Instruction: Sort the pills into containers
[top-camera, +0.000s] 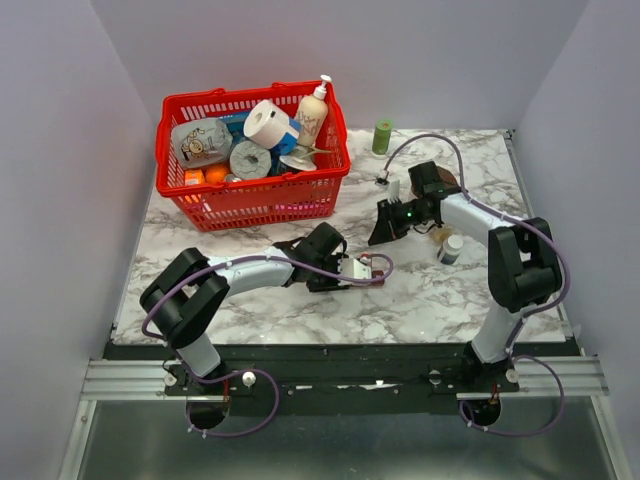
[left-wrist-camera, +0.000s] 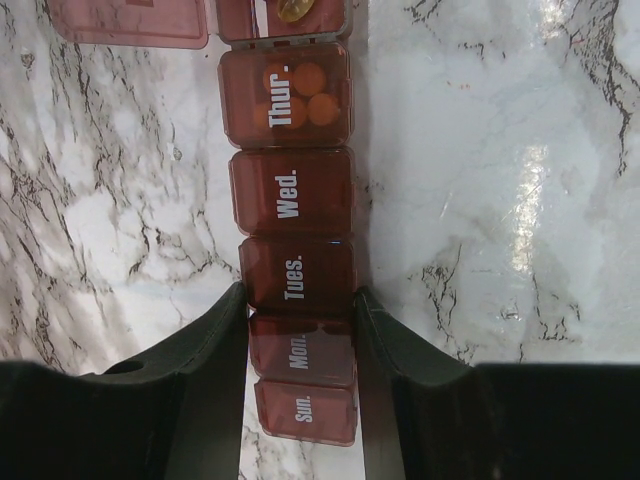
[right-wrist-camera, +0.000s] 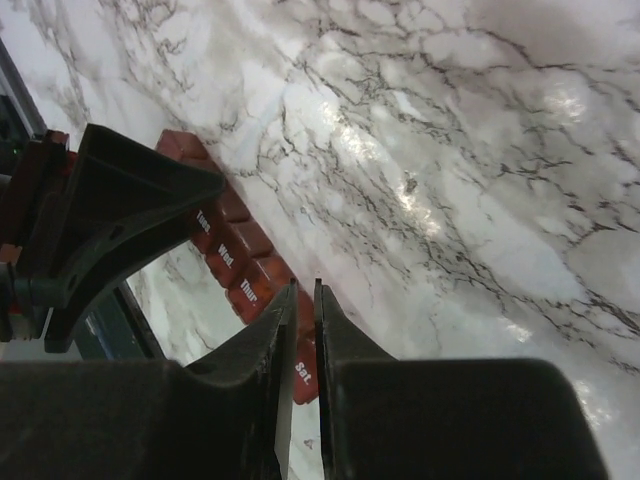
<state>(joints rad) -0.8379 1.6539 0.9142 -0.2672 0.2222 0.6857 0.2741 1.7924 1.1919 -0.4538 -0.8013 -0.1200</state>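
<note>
Containers (left-wrist-camera: 290, 195) clamped in left claw (left-wrist-camera: 300, 292), top cut off, right claw (right-wrist-camera: 306, 287) nearly together

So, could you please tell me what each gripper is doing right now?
Left gripper: closed on the pill organizer.
Right gripper: closed, apparently holding nothing.
</note>
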